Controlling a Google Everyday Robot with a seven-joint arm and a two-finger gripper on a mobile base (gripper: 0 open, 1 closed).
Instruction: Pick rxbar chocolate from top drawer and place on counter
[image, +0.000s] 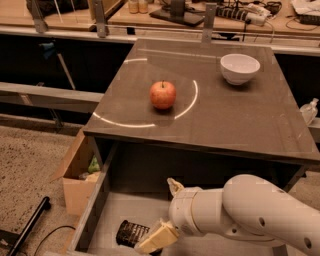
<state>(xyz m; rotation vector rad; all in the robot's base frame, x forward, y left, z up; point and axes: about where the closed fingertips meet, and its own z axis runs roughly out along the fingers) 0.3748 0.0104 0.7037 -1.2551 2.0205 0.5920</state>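
Note:
The top drawer (95, 212) is pulled open below the counter (240, 115), which is a dark glossy tabletop with a thin white arc line. The rxbar chocolate (131, 233), a black shiny bar, lies on the drawer floor near the front left. My gripper (159, 235) is low inside the drawer at the end of the white arm, its pale fingers (156, 237) right beside the bar's right end and touching or almost touching it. The arm hides the right part of the drawer.
A red apple (163, 94) sits on the counter inside the arc. A white bowl (240, 68) stands at the back right. A brown cardboard box (77, 177) stands on the floor left of the drawer. A wooden bench (150, 15) runs behind.

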